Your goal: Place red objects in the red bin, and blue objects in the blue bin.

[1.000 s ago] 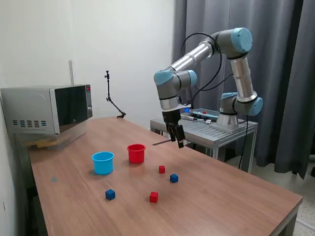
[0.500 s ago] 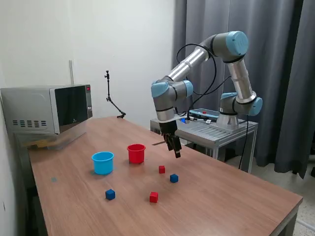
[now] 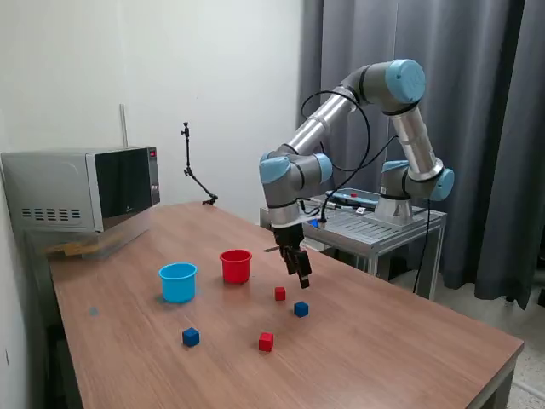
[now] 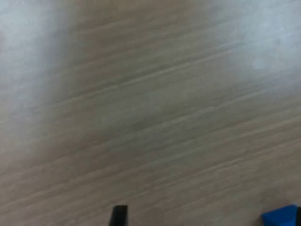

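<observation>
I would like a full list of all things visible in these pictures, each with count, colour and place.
red cubes: 2, red, on the table; one under the gripper, one nearer the front edge
blue cubes: 2, dark blue, on the table; one beside the upper red cube, one in front of the blue cup
red cup: 1, red, mid-table
blue cup: 1, light blue, at the exterior view's left of the red cup
table: 1, brown wood
microwave: 1, silver, far left corner
metal stand: 1, grey, behind the table
curtain: grey, background
gripper: 1, black, above the table, empty
</observation>
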`<action>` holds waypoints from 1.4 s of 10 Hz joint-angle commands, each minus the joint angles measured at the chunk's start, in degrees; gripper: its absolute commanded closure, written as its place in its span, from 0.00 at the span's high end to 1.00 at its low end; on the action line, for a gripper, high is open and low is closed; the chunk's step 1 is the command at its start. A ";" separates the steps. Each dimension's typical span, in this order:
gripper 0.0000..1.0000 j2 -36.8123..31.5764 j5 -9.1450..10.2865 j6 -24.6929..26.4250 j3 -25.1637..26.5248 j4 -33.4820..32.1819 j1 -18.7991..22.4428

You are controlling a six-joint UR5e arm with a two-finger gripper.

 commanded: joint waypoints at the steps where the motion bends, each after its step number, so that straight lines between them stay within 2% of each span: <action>1: 1.00 1.63 0.05 -0.02 -0.03 -2.76 -0.08; 6: 1.00 3.31 -0.12 0.33 -1.26 -5.93 -0.78; 9: 1.00 3.57 -1.70 1.30 -1.35 -6.02 -2.19; 11: 1.00 3.57 -4.07 3.57 -1.26 -5.94 -2.98; 14: 1.00 3.49 -4.08 3.41 -1.26 -5.94 -2.81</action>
